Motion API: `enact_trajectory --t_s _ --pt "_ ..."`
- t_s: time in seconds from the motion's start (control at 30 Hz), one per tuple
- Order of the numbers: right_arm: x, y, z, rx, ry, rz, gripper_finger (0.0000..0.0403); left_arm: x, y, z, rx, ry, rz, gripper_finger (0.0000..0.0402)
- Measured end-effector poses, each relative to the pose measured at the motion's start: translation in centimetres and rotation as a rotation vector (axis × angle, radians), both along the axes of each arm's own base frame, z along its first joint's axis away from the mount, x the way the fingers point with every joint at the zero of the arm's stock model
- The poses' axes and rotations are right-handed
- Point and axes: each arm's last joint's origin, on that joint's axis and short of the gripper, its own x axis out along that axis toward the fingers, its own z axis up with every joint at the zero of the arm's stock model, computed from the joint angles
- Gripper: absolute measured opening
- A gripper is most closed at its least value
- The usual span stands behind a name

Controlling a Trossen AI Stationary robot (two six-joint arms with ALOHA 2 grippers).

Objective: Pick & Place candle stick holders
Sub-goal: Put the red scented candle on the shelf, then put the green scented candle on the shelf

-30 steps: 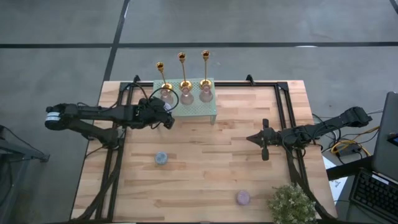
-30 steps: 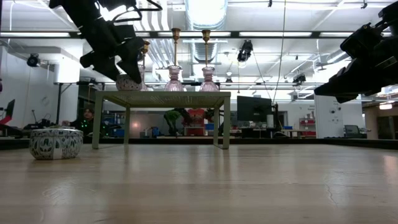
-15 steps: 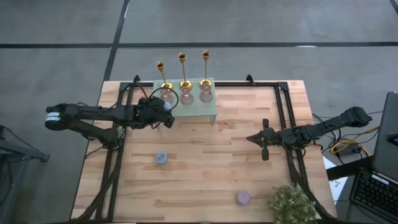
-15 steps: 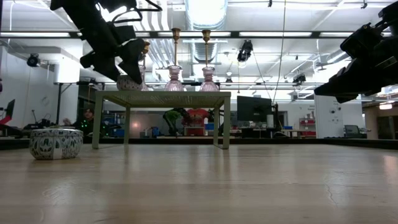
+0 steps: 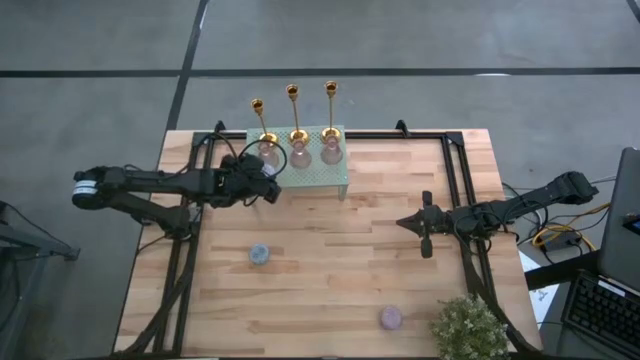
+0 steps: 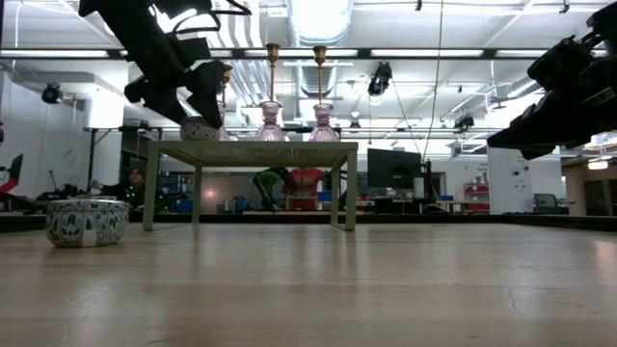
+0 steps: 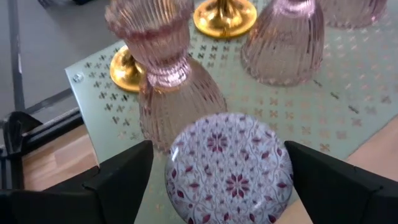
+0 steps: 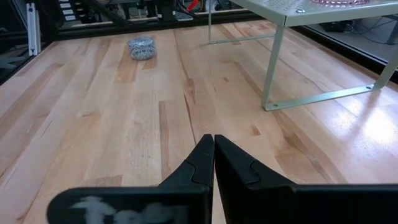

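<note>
A pale green rack (image 5: pixel 318 176) carries three gold candlesticks (image 5: pixel 293 95) and three pinkish glass holders (image 7: pixel 163 74). A round patterned holder (image 7: pixel 230 167) rests on its base at the rack's near left corner (image 6: pixel 198 128). My left gripper (image 5: pixel 268 186) is open over that corner, one finger on either side of the round holder (image 7: pixel 118 180) and apart from it. A blue round holder (image 5: pixel 259 254) and a purple one (image 5: pixel 391 318) sit on the table. My right gripper (image 5: pixel 425 238) waits shut at the right, above the table (image 8: pixel 213 146).
A bushy potted plant (image 5: pixel 468 328) stands at the near right corner. Black frame rails (image 5: pixel 455 165) run along the table's left, far and right sides. Mostly bare wood lies between the rack and the near edge.
My left gripper's fingers have spread a little wider about the round patterned holder, which stays on the rack.
</note>
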Motion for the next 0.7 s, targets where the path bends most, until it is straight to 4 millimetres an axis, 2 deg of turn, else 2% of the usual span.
enact_trajectory --t_s 0.2,0.43,0.7 --pt "0.0 0.0 0.0 0.000 0.000 0.000 0.0008 0.2 0.0 1.1 0.027 -0.019 -0.013 0.0364" --pt "0.0 0.0 0.0 0.000 0.000 0.000 0.0008 0.6 -0.4 2.6 0.024 -0.017 -0.111 0.0363" --pt "0.0 0.0 0.0 0.000 0.000 0.000 0.0008 0.7 -2.9 3.8 -0.016 -0.028 -0.343 0.0362"
